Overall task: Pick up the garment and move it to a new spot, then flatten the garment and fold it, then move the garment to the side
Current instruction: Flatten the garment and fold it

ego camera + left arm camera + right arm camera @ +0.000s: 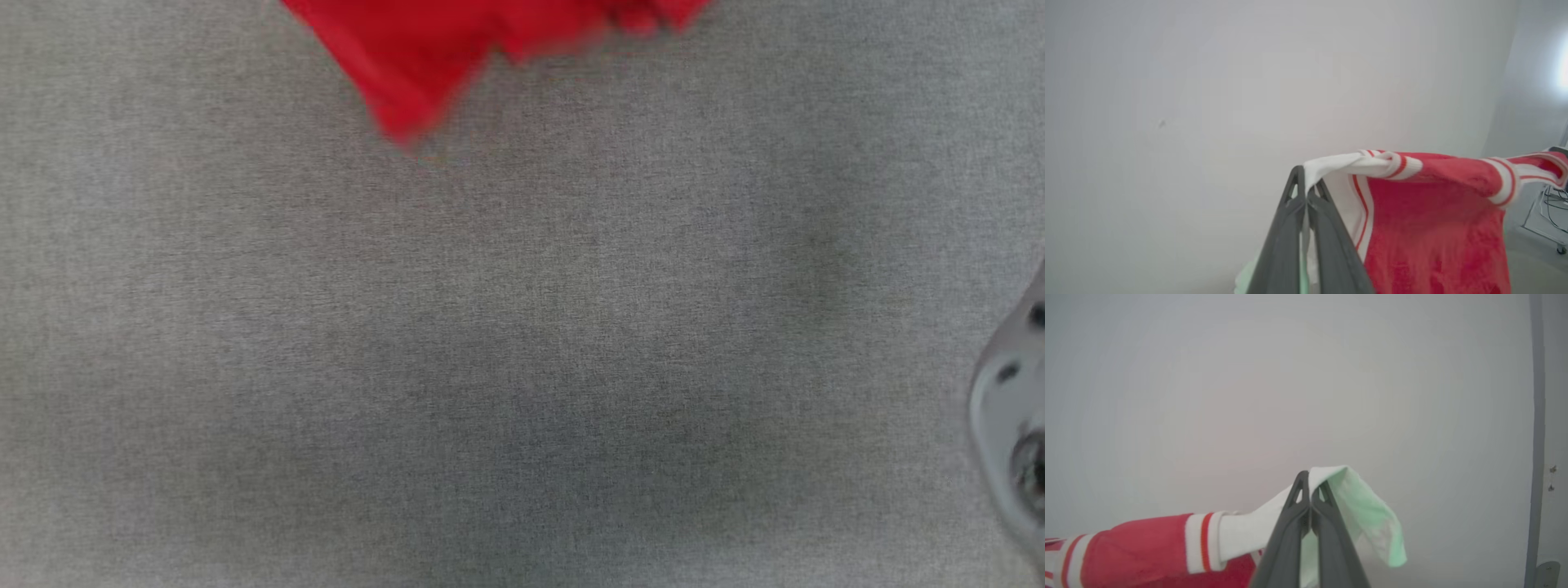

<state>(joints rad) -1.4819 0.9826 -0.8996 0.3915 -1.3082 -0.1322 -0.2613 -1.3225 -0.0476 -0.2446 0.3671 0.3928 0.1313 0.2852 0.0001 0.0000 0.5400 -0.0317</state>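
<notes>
Left gripper (1306, 185) and right gripper (1311, 490) are clamping white sleeve tips of the garment (424, 57), which is dangling at twelve o'clock above the grey surface (522, 367), and such thin bites are probably risking slipping free.

One garment (424, 57), blurred at the top of the head view. Two grippers — the left gripper (1307, 185) and the right gripper (1310, 482). One pale robot part (1012, 408), possibly a forearm, lower right.

red garment (1433, 228) (white sleeves, striped trim) hangs stretched out aloft.
</notes>
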